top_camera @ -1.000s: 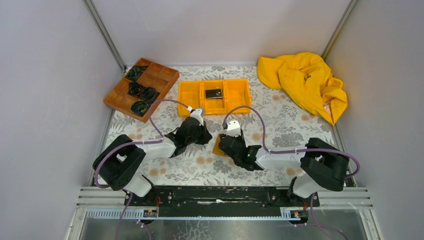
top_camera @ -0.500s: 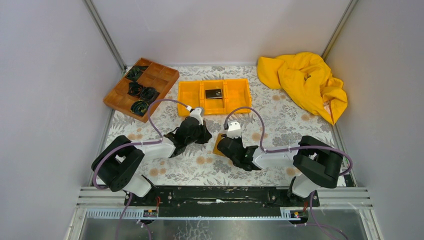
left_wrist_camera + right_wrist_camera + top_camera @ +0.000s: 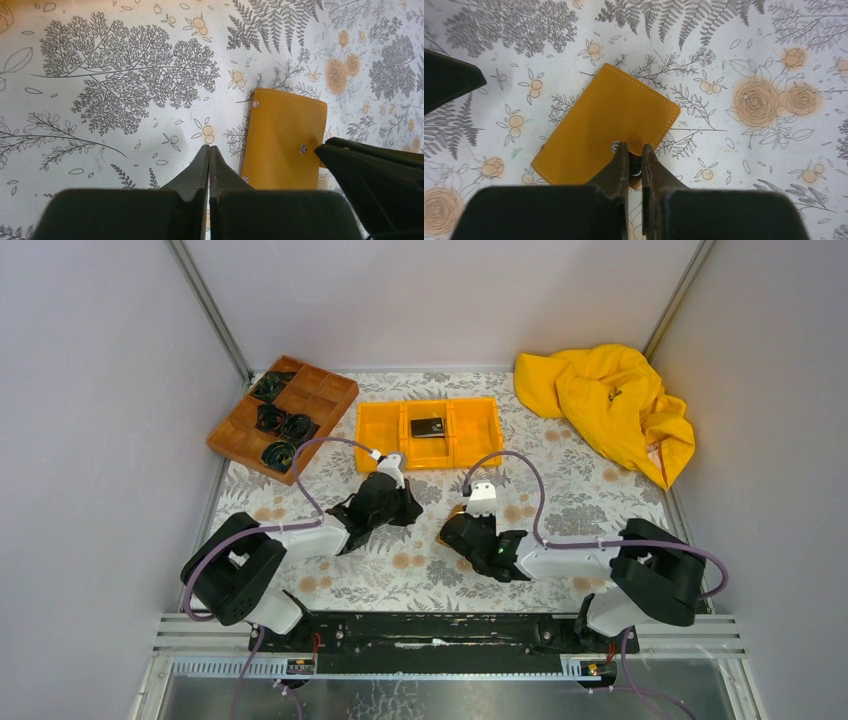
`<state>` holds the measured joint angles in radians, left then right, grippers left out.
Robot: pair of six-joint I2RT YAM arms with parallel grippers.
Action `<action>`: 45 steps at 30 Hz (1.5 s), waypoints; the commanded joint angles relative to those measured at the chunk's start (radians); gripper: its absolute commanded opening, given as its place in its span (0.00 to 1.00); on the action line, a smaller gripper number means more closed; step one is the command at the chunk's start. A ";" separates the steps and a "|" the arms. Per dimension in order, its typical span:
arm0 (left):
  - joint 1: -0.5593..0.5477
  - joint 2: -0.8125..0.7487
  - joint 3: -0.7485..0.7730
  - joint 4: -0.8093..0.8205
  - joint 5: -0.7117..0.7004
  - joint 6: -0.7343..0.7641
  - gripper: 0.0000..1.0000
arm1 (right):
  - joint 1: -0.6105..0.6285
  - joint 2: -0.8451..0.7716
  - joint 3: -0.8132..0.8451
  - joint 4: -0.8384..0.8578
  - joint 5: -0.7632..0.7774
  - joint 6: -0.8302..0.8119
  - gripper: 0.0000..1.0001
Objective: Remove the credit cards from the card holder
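The card holder (image 3: 609, 125) is an orange-tan wallet lying folded shut on the floral cloth, also in the left wrist view (image 3: 285, 135). My right gripper (image 3: 634, 152) is shut on its snap flap at the near edge, with the metal snap between the jaws. From above, the right gripper (image 3: 458, 534) covers nearly all of the holder. My left gripper (image 3: 209, 147) is shut on nothing, hovering just left of the holder, seen from above as well (image 3: 404, 506). A black credit card (image 3: 427, 427) lies in the orange bin. Any cards inside the holder are hidden.
An orange three-compartment bin (image 3: 470, 430) stands behind the grippers. A brown wooden divided tray (image 3: 315, 400) with black coiled items is at the back left. A crumpled yellow cloth (image 3: 605, 405) fills the back right. Grey walls close in both sides.
The right gripper's jaws have closed from half open onto the holder's snap flap, and its wrist has shifted a little to the right. The left arm has barely moved.
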<state>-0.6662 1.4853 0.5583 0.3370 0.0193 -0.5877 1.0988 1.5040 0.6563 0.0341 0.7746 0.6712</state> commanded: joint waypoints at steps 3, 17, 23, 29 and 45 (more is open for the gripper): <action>0.007 -0.068 -0.029 0.040 -0.032 0.009 0.00 | 0.004 -0.182 0.033 -0.105 0.066 0.002 0.00; 0.007 -0.133 -0.059 0.049 -0.071 0.012 0.00 | 0.005 -0.340 0.048 -0.078 -0.039 -0.119 0.00; 0.007 -0.148 -0.064 0.044 -0.088 0.017 0.00 | 0.008 -0.265 0.085 -0.010 -0.131 -0.109 0.00; 0.008 -0.152 -0.063 0.034 -0.110 0.025 0.00 | 0.021 -0.202 0.121 0.070 -0.214 -0.071 0.00; 0.008 -0.124 -0.059 0.052 -0.049 0.005 0.00 | 0.019 -0.564 -0.205 -0.111 0.023 0.181 0.00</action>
<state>-0.6655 1.3602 0.5060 0.3420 -0.0422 -0.5827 1.1118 1.0199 0.5251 -0.0132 0.7071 0.7509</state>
